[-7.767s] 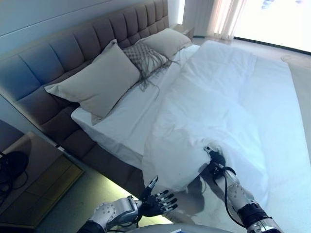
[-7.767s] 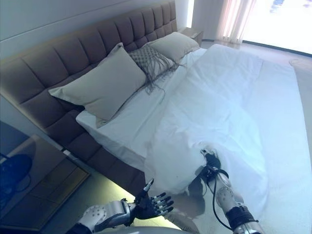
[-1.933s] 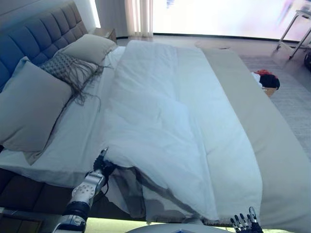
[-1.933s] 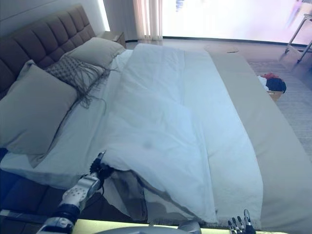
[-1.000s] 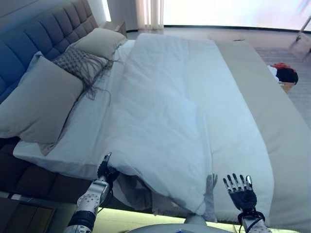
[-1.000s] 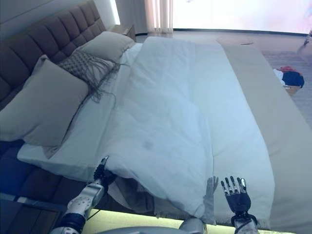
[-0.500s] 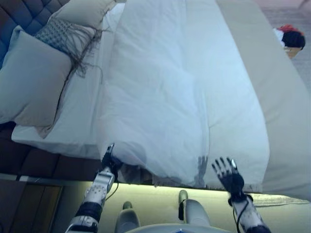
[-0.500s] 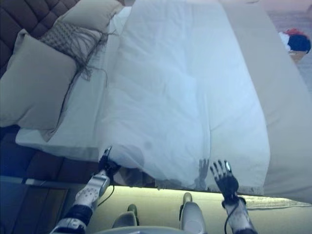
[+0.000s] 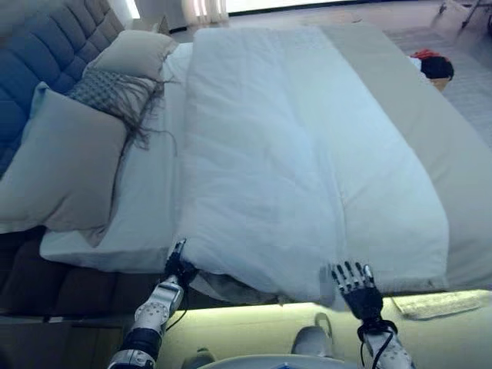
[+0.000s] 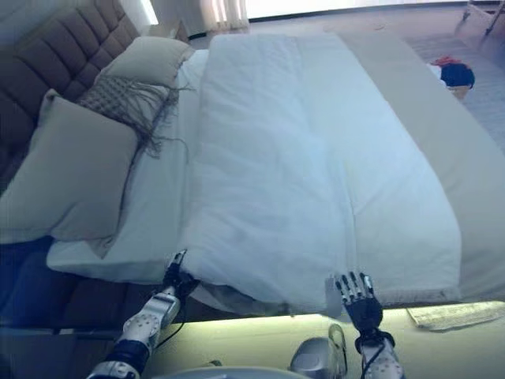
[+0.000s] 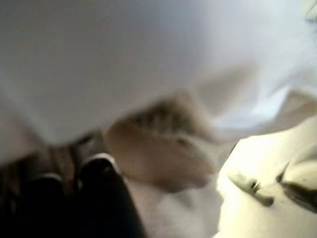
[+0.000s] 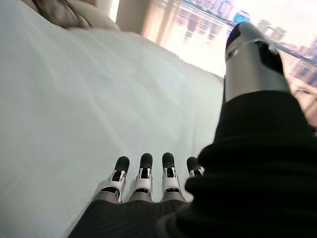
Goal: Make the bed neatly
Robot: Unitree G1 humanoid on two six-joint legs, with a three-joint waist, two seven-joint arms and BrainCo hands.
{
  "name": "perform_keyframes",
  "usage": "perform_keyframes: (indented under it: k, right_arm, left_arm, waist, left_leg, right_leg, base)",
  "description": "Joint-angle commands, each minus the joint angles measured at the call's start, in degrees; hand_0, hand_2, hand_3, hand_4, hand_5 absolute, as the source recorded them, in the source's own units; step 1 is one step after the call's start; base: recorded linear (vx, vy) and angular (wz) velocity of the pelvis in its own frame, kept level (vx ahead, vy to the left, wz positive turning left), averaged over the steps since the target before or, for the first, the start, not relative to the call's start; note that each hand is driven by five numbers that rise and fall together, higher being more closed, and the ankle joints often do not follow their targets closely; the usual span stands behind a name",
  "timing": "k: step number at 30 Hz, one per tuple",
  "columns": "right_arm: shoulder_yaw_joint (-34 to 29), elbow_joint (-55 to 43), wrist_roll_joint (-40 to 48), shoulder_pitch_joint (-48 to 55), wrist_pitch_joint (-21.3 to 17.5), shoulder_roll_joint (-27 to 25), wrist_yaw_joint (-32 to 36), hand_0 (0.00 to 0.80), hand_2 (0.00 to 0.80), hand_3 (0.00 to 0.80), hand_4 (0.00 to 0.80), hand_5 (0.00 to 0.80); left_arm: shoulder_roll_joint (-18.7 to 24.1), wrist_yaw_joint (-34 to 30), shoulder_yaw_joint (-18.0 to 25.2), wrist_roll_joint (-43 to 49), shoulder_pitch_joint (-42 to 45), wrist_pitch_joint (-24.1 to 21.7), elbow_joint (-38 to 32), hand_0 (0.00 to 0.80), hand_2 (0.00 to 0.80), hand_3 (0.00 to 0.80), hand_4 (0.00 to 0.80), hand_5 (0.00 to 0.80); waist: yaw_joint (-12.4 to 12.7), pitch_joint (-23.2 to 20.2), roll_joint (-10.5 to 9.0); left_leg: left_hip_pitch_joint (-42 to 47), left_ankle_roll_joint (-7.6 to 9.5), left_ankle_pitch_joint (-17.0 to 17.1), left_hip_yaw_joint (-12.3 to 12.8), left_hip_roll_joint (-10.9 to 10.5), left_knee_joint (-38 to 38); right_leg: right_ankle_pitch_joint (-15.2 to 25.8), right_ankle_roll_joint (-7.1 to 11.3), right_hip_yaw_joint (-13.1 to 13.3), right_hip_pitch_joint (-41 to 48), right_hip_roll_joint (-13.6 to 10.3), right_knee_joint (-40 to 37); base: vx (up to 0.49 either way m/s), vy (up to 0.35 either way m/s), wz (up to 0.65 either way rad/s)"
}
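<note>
**Duvet spread over the bed, left hand at its near corner**

You are looking down at a bed (image 9: 461,192) with a tufted headboard (image 9: 46,61) in the upper left of the frame. Three pillows (image 9: 65,169) lie below it. The white duvet (image 9: 269,154) covers the middle. A beige strip is bare at right. A dark bundle (image 9: 434,67) sits on the floor at upper right.

Your left hand (image 9: 178,269) pinches the duvet's near left corner, lower left. Your right hand (image 9: 355,286) is spread wide at the near edge, lower right.

Of the wrist views, only the right one shows the curtain (image 12: 163,25) and window. In the left wrist view you see cloth close up, and the fingers are hard to make out.
</note>
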Motion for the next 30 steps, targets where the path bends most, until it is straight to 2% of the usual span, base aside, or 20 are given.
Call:
perform_keyframes:
  k: [1,2,3,5,6,8,10,13,15,18,22,25,30]
  right_arm:
    - [-1.04,-6.81,1.22,-2.22,1.55,-1.77,1.03,0.0,0.0,0.0,0.0,0.0]
    - [-0.49,-8.45,1.54,-1.37,1.8,-0.98,0.56,0.0,0.0,0.0,0.0,0.0]
    - [-0.33,-8.9,1.5,-0.93,1.78,-0.73,0.55,0.0,0.0,0.0,0.0,0.0]
    - [-0.16,-9.44,0.71,2.25,1.78,0.42,2.41,0.0,0.0,0.0,0.0,0.0]
    - [0.19,-8.32,1.21,3.08,0.83,0.12,3.31,0.0,0.0,0.0,0.0,0.0]
    - [0.25,-6.83,2.27,3.53,-0.46,-0.26,3.98,0.0,0.0,0.0,0.0,0.0]
    - [0.74,-5.89,3.95,3.33,-0.56,-0.64,3.77,0.0,0.0,0.0,0.0,0.0]
    - [-0.82,-6.23,2.42,3.81,0.34,-0.76,3.85,0.0,0.0,0.0,0.0,0.0]
    - [-1.62,-6.06,1.91,4.33,0.78,-2.09,3.9,0.0,0.0,0.0,0.0,0.0]
    - [-2.99,-4.47,2.48,3.58,1.19,-3.66,3.46,0.0,0.0,0.0,0.0,0.0]
    - [-3.34,-4.19,1.31,2.7,1.24,-4.61,2.36,0.0,0.0,0.0,0.0,0.0]
    - [-3.0,-5.15,0.71,2.5,1.68,-5.08,0.97,0.0,0.0,0.0,0.0,0.0]
    - [-2.33,-5.78,-0.54,1.92,2.16,-5.55,0.42,0.0,0.0,0.0,0.0,0.0]
  left_arm:
    - [3.26,-1.16,5.95,4.95,1.37,0.09,-9.32,0.8,0.8,0.8,0.8,0.8]
    - [4.14,-1.11,6.99,4.86,2.21,1.31,-9.48,0.8,0.8,0.8,0.8,0.8]
    - [4.39,-1.08,7.31,4.87,2.3,1.57,-9.34,0.8,0.8,0.8,0.8,0.8]
    - [5.3,-0.58,8.15,4.54,1.57,0.75,-6.66,0.8,0.8,0.8,0.8,0.8]
    - [5.87,-1.27,7.82,3.92,0.4,-0.1,-3.77,0.8,0.8,0.8,0.8,0.8]
    - [6.3,-0.66,7.68,2.77,-0.45,-1.1,-1.45,0.8,0.8,0.8,0.8,0.8]
    - [7.16,0.83,9.31,3.58,0.07,-3.31,0.88,0.8,0.8,0.8,0.8,0.8]
    - [8.88,2.02,12.79,5.04,0.04,-4.57,4.8,0.8,0.8,0.8,0.8,0.8]
    - [11.44,1.01,16.39,9.0,-1.08,-4.23,11.07,0.8,0.8,0.8,0.8,0.8]
    - [14.83,-0.24,19.51,16.01,-2.02,-5.3,19.12,0.8,0.8,0.8,0.8,0.8]
    - [20.06,-1.6,24.86,22.23,-1.18,-5.93,26.05,0.8,0.8,0.8,0.8,0.8]
    - [25.07,-2.8,27.99,28.17,0.12,-5.69,28.41,0.8,0.8,0.8,0.8,0.8]
    - [32.04,-5.38,32.03,28.77,0.92,-4.96,31.86,0.8,0.8,0.8,0.8,0.8]
  waist:
    - [0.64,-1.89,1.33]
    - [1.02,-2.09,1.16]
    - [1.11,-2.33,1.06]
    - [0.93,-3.34,0.31]
    - [0.49,-3.8,-0.17]
    - [-0.01,-4.0,-0.7]
    - [0.23,-3.9,-1.02]
    - [0.26,-4.13,-1.43]
    - [-0.05,-4.66,-1.46]
    - [0.33,-5.32,-1.31]
    - [0.88,-5.76,-0.84]
    - [1.47,-6.03,-0.39]
    - [2.25,-6.42,0.44]
  left_leg:
    - [-2.05,2.83,4.45,0.5,5.82,-0.85]
    - [-2.19,3.58,4.57,0.43,5.13,-1.02]
    - [-2.39,3.86,4.79,0.54,4.83,-1.23]
    - [-2.88,5.13,4.92,0.29,3.05,-1.8]
    - [-3.4,5.49,4.65,-1.52,1.93,-1.62]
    - [-3.42,5.43,4.41,-3.02,1.1,-1.7]
    - [-1.87,4.86,4.99,-2.18,2.73,-3.63]
    - [-1.55,4.12,6.03,-1.71,3.84,-5.31]
    - [-1.43,3.1,7.18,-0.92,5.04,-6.36]
    - [-1.04,1.9,8.71,-0.33,6.44,-8.04]
    - [-0.44,1.37,9.57,-0.04,7.13,-8.72]
    - [0.04,1.44,10.04,0.21,7.25,-9.12]
    - [-0.16,1.79,10.05,-0.03,6.86,-8.94]
  right_leg:
    - [3.24,2.51,-2.08,-1.53,-3.64,3.05]
    - [2.09,2.51,-2.44,-1.72,-2.13,4.33]
    - [1.95,2.51,-2.61,-1.92,-1.64,4.62]
    - [0.04,2.51,-3.31,-1.5,0.69,5.51]
    - [-0.06,2.1,-1.73,-1.32,1.74,4.79]
    - [1.01,1.83,-0.27,-1.52,2.78,3.69]
    - [1.26,2.04,-1.06,-1.03,3.75,1.69]
    - [1.05,2.32,-2.02,0.31,4.87,-0.64]
    - [0.44,2.48,-3.01,1.52,5.6,-1.79]
    - [-0.64,2.34,-5.44,3.29,5.74,-2.29]
    - [-1.51,1.89,-7.33,5.13,5.59,-2.58]
    - [-1.83,1.75,-8.29,6.11,5.52,-2.69]
    - [-2.33,1.89,-8.89,6.7,5.09,-2.56]
  base:
    - [-0.077,0.274,-0.65]
    - [-0.068,0.19,-0.62]
    - [-0.057,0.129,-0.48]
    - [-0.016,0.127,-0.19]
    - [0.025,0.096,-0.1]
    - [0.036,0.019,0.11]
    - [0.023,-0.067,0.21]
    - [-0.001,-0.04,-0.05]
    - [0.026,-0.012,-0.04]
    - [0.052,0.023,0.12]
    - [0.06,0.067,0.17]
    - [0.069,0.081,0.12]
    - [0.057,0.085,0.03]
